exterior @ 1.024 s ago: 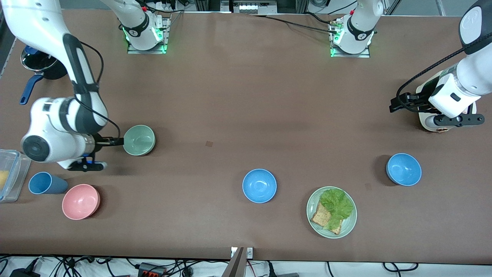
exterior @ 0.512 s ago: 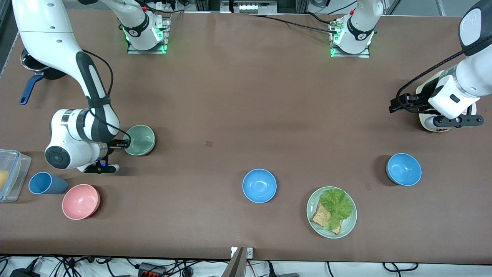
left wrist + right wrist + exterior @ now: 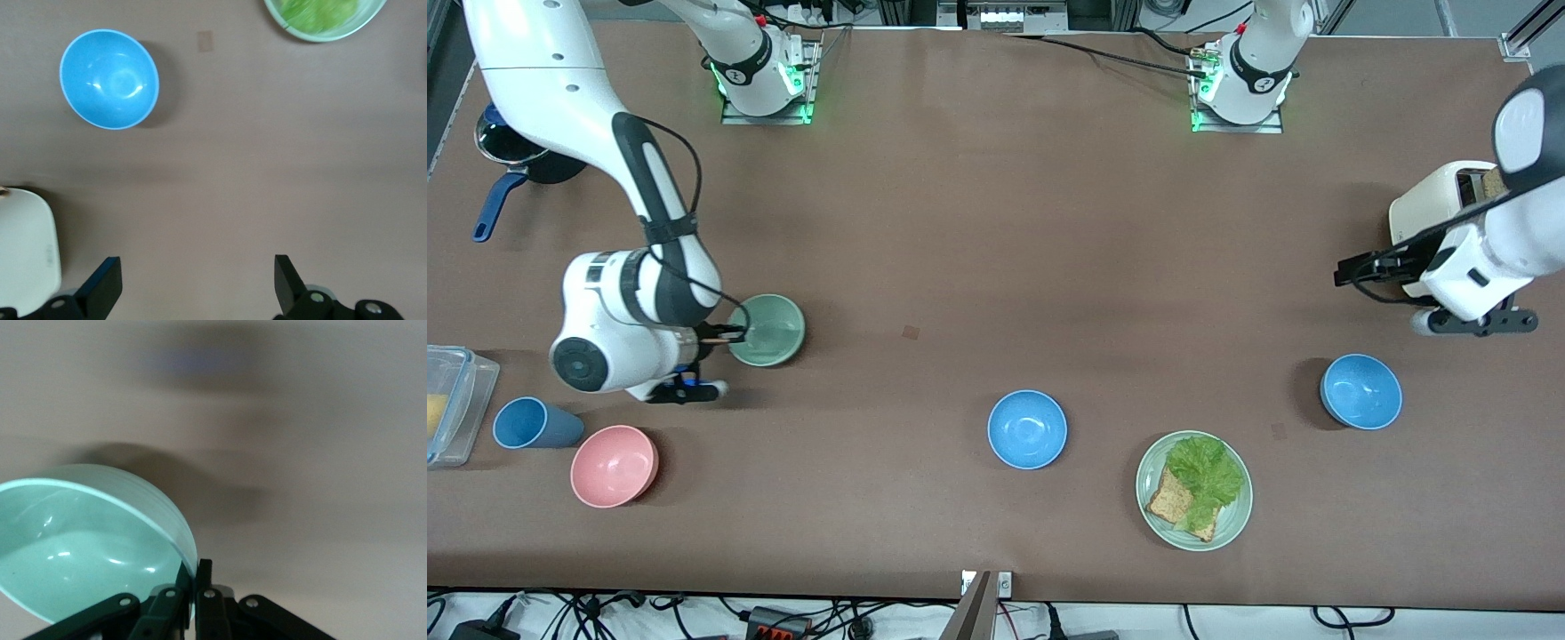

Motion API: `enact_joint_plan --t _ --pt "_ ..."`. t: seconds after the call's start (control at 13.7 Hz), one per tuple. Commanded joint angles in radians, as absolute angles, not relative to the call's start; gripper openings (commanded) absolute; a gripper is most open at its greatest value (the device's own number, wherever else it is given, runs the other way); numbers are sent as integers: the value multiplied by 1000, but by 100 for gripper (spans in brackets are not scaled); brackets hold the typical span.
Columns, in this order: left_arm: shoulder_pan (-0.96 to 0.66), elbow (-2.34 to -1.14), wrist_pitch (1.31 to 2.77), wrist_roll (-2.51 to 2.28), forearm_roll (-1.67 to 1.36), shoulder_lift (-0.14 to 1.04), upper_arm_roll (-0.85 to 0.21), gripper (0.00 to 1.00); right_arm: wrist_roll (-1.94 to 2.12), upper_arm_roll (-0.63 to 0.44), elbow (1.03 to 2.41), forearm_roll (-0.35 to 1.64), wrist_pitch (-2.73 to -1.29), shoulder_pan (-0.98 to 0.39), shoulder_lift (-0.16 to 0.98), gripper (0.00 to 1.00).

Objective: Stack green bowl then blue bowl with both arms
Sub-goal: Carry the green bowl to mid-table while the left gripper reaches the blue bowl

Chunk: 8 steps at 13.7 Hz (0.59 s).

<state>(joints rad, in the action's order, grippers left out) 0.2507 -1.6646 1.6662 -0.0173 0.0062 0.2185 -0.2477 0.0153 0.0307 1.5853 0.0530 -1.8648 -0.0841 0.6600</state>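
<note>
- The right end effector [image 3: 734,335] was clamped on the rim of the green bowl [image 3: 768,330], one finger inside the bowl and one outside, toward the right arm's end of the worktop [image 3: 978,231].
- In the right wrist view the green bowl [image 3: 87,540] sat tilted, its rim pinched between the fingers [image 3: 203,577], with its shadow on the worktop beside it.
- The left end effector [image 3: 1352,269] hung over bare worktop at the left arm's end, just beside a cream toaster [image 3: 1440,200]; its fingers [image 3: 107,287] stood wide apart with nothing between them.
- One blue bowl [image 3: 1360,391] rested upright on the worktop near the left end effector, nearer the front camera than the toaster; the left wrist view showed it too [image 3: 109,79].
- A second blue bowl [image 3: 1027,429] rested near the middle of the worktop, well apart from the green bowl.
- A pale green plate [image 3: 1232,524] with bread and lettuce lay between the two blue bowls, nearest the front camera of the three.
- A pink bowl [image 3: 614,466] and a blue cup [image 3: 534,423] stood nearer the front camera than the green bowl, beside a clear container [image 3: 452,404].
</note>
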Motion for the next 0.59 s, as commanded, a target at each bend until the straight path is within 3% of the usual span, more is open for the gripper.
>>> enact_joint_plan --t 0.0,0.22,0.51 --pt "265 -1621 1709 35 58 322 -250 100 -9 127 1501 64 -1824 -115 660 0" --pt "302 -1621 1839 101 126 415 -250 100 -186 213 1482 74 -1836 -197 669 0" --pt "388 -1612 2043 228 202 563 -250 100 -314 219 1482 124 -1855 -355 692 0"
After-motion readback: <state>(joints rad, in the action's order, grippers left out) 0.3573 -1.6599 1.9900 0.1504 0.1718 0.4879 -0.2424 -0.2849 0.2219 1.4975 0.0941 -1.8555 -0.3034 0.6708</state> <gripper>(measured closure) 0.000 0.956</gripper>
